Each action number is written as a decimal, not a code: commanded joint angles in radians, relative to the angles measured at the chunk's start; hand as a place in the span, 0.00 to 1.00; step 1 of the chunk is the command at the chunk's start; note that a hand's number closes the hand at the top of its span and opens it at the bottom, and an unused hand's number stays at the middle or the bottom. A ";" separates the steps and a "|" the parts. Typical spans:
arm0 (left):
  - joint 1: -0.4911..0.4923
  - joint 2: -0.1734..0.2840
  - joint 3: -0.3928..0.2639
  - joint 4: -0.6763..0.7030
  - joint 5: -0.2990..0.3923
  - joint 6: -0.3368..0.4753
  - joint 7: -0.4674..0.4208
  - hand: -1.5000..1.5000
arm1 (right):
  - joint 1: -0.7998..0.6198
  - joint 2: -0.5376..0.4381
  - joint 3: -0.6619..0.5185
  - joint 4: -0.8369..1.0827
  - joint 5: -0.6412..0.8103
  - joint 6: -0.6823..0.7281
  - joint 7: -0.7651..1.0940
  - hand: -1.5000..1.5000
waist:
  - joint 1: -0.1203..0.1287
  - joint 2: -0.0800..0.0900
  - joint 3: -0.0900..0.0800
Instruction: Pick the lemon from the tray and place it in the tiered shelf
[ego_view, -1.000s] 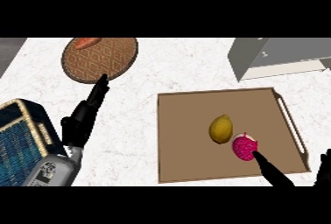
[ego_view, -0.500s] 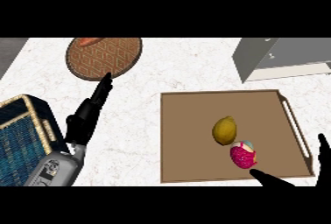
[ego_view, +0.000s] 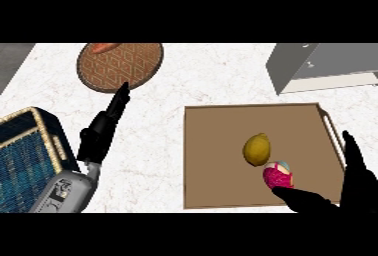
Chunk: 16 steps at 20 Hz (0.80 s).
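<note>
Lemon (ego_view: 256, 149) is lying near the middle of the brown tray (ego_view: 214, 170), yellow and free of any grasp, with a pink, speckled fruit (ego_view: 278, 176) just beside it toward the lower right, the two looking close enough to touch. Right hand (ego_view: 347, 192) is showing at the lower right corner, over the tray's near right part; its fingers are spreading wide and straight, one dark tip lying just below the pink fruit and another rising along the tray's right rim, gripping nothing. Left hand (ego_view: 102, 131) is stretching up the white marbled counter (ego_view: 192, 80) from its grey forearm (ego_view: 65, 194), fingers straight and pointing toward a round woven mat (ego_view: 122, 65) at the upper left, which is carrying something orange at its far edge, cut off by the view. Its fingertip is lying at the mat's near rim, holding nothing. A blue woven basket (ego_view: 29, 160) is sitting at the left edge, beside that forearm. A grey tiered shelf (ego_view: 325, 67) is standing at the upper right, well apart from the lemon, beyond the tray's far corner.
</note>
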 joint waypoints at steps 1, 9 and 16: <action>0.050 0.001 0.003 0.013 0.014 -0.019 -0.021 0.50 | -0.141 0.084 0.016 -0.017 0.097 0.184 0.270 0.00 | -0.001 -0.002 -0.004; 0.003 -0.007 0.028 0.034 -0.001 -0.008 0.003 0.50 | -0.291 0.303 0.004 0.149 0.261 0.270 0.272 0.00 | -0.014 -0.002 -0.002; 0.087 0.007 0.039 0.018 0.005 -0.033 -0.050 0.50 | -0.306 0.329 -0.012 0.176 0.289 0.301 0.272 0.00 | -0.020 -0.005 0.000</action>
